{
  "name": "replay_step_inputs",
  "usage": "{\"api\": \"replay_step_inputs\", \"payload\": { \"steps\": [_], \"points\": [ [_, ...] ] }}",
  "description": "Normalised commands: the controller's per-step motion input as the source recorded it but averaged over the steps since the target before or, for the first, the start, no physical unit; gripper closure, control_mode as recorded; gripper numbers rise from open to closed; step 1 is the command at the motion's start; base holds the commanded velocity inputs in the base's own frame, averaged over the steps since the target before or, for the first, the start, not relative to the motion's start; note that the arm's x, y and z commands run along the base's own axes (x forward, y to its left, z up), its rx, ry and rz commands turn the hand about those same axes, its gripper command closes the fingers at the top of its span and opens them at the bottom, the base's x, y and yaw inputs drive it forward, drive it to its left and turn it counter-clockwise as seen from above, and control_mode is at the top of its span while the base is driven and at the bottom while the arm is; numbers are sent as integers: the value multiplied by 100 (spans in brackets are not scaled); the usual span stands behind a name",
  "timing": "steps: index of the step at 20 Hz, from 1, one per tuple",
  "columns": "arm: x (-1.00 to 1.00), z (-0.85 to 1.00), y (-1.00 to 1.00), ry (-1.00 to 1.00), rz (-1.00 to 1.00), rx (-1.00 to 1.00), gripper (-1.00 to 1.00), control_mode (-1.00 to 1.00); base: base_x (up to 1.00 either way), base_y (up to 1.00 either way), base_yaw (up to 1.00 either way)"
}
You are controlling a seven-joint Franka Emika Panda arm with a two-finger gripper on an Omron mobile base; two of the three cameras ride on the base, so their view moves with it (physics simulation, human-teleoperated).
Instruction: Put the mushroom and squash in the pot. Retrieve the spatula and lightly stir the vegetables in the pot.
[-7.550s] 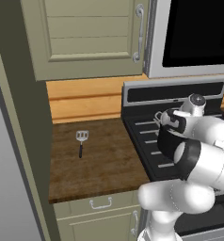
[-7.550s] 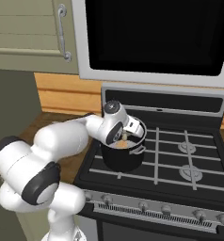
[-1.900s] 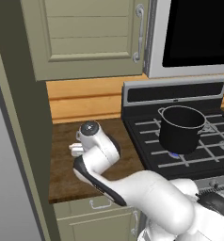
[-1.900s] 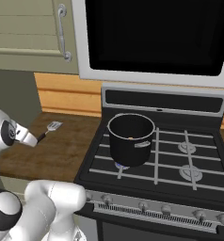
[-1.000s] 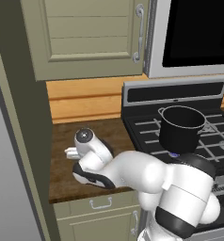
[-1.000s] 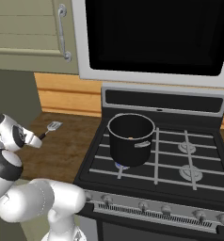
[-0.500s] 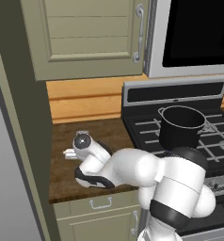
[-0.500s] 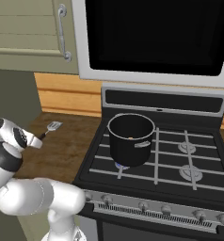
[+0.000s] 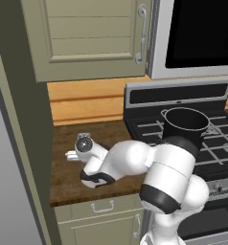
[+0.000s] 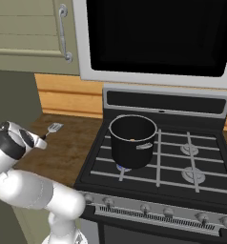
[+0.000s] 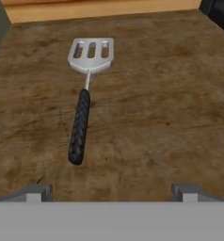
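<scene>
Left base view: the arm bends low over the brown counter (image 9: 63, 186), its hand hanging above the left part of it. Just behind the hand, the silver head of one spatula (image 9: 83, 136) peeks out; its handle is hidden by the arm. One black pot (image 9: 185, 125) stands on the stove (image 9: 216, 143), well apart from the hand. From this side its inside cannot be seen.

Right base view: the same spatula (image 10: 52, 128) lies on the counter left of the stove, head towards the back wall, with the hand just beside its handle end. The pot (image 10: 132, 141) sits on the front left burner, and here its inside shows: a small orange speck, likely the squash (image 10: 131, 140), lies at the bottom. The mushroom cannot be made out.

Hand view: the spatula (image 11: 83, 108) lies whole and flat on the wood, three slots in its head, black ribbed handle pointing towards the claw (image 11: 113, 193). The two fingertips (image 11: 36, 192) stand spread as wide as they go, holding nothing, with the handle end just ahead of the left one and not touching it.
</scene>
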Motion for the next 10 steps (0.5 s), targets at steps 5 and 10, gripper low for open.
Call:
{"api": "replay_step_inputs", "payload": {
  "steps": [5, 10],
  "points": [
    [23, -16, 16, 0, 0, 0, -100, -100, 0, 0, 0],
    [9, -22, 14, 0, 0, 0, -100, -100, 0, 0, 0]
  ]
}}
